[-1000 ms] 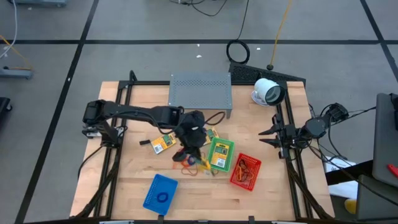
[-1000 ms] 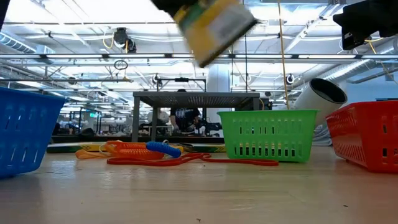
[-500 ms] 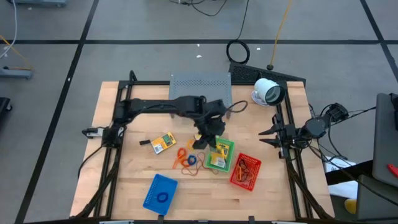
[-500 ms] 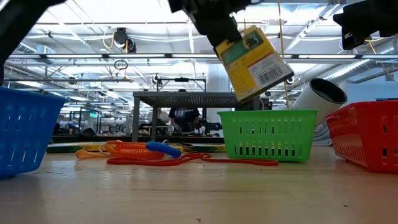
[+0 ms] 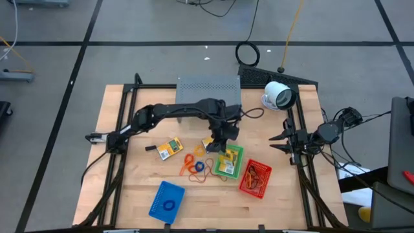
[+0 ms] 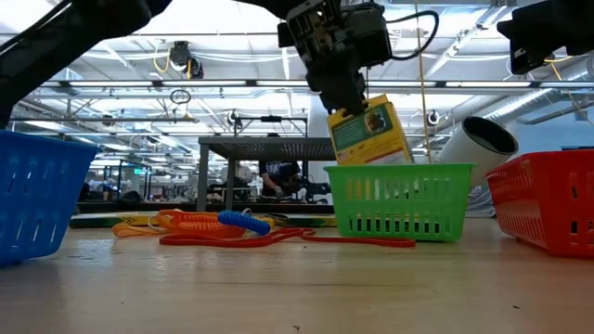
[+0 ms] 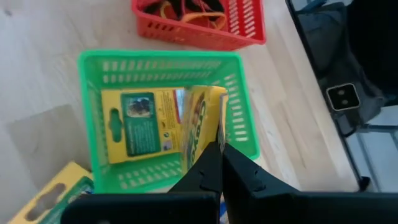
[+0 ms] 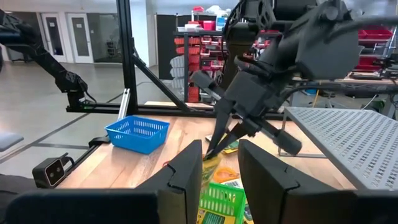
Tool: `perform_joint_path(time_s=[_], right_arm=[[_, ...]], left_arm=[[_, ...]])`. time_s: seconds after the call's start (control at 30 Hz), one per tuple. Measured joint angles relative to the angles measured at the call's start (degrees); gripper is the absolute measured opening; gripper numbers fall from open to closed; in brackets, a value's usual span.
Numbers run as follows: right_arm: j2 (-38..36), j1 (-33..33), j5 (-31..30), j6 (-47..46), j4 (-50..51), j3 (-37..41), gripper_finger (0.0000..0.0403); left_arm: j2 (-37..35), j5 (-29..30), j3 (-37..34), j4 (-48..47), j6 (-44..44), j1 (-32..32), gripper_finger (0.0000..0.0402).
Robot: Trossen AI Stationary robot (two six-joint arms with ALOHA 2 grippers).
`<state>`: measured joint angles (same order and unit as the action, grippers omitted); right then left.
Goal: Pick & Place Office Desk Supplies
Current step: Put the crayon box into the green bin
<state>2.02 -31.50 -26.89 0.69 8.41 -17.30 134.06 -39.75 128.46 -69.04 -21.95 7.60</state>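
Three baskets are sitting on the table: green [image 5: 237, 169], red [image 5: 253, 178], blue [image 5: 167, 200]. The left gripper [image 6: 345, 100] is pinching a yellow packet [image 6: 370, 134] with a green label, hanging just above the green basket, where another packet [image 7: 140, 122] is lying. The right gripper [image 5: 279, 142], fingers parted, is waiting well beside the baskets.

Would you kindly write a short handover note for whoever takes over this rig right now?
Left claw: shut on a yellow packet, held over the green basket.
Right claw: open, waiting at the table's right edge.
Done: one packet lies in the green basket; blue basket holds a ring.
Left: two packets and the rubber bands on the table.
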Motion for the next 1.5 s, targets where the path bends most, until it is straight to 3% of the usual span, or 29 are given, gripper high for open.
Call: perform_joint_path(time_s=[0.87, 1.23, 1.5], right_arm=[[0.0, 0.0, 0.0, 0.0, 0.0, 0.0, 0.0096], [0.0, 0.0, 0.0, 0.0, 0.0, 0.0, 0.0096], [0.0, 0.0, 0.0, 0.0, 0.0, 0.0, 0.0095]], left_arm=[[3.8, -2.2, -0.9, 4.4, 1.3, -4.8, 0.0002], [3.8, 3.6, -0.9, 6.1, 3.0, -5.1, 0.0014], [3.8, 3.9, -0.9, 6.3, 3.1, -5.2, 0.0016]])
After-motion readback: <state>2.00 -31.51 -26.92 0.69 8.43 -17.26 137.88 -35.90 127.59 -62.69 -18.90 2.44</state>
